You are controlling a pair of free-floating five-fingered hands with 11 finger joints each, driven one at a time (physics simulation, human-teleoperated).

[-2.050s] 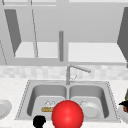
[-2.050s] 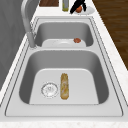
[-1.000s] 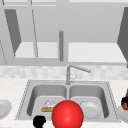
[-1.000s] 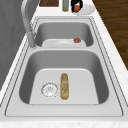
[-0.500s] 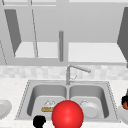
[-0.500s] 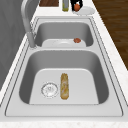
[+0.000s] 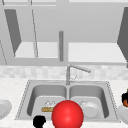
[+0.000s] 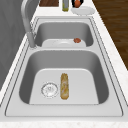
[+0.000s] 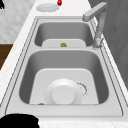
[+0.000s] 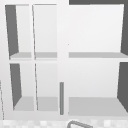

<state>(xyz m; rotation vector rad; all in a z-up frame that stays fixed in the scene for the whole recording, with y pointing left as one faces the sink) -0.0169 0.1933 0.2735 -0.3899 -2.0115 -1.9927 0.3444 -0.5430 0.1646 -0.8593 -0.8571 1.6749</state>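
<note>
A left hand [image 7: 39, 121] hangs at the sink's [image 7: 22, 100] front rim, fingers too dark to tell how they stand. Just right of it a red ball [image 7: 67, 114] covers the divider. Behind, a bread roll [image 8: 64, 85] lies in the left basin, a plate [image 9: 63, 92] in the right. At the far right, the right hand [image 7: 124, 98] curls round a small reddish thing [image 8: 77, 2] above a worktop plate [image 8: 82, 10]

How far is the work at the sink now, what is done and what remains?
Nothing looks finished. In hand: the right robot hand holds a brown item over the counter plate. Left: the bread lies in one basin, a small brown piece beside the sink plate in the other. The left robot hand hangs at the front.
</note>
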